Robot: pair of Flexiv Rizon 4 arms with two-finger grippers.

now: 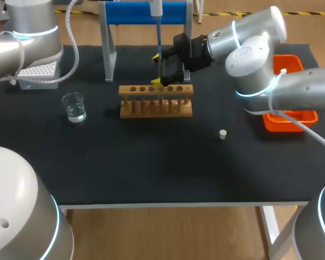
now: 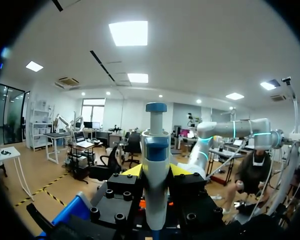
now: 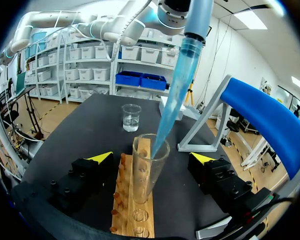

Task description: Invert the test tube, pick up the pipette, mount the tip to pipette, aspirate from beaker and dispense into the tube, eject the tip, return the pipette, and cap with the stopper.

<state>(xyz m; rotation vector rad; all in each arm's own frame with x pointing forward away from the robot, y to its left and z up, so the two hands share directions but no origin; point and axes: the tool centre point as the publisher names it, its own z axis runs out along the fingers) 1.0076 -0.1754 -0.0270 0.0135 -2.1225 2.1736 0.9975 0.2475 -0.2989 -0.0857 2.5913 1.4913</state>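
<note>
Seen from above, the right fingers [image 1: 160, 82] hang at the wooden rack [image 1: 156, 103] on the table [image 1: 151, 162], with the pipette [image 1: 157, 21] coming down between them. In the left wrist view the left fingers [image 2: 131, 171] pinch the pipette [image 2: 155, 165] from both sides. In the right wrist view the right fingers [image 3: 101, 157] stand spread either side of the test tube [image 3: 149, 167] in the rack [image 3: 127, 205], not touching it, and the pipette's blue tip [image 3: 177, 90] reaches into its mouth.

The rack [image 3: 124, 202] holds the tube [image 3: 149, 172], pipette [image 3: 182, 70] inside.
</note>
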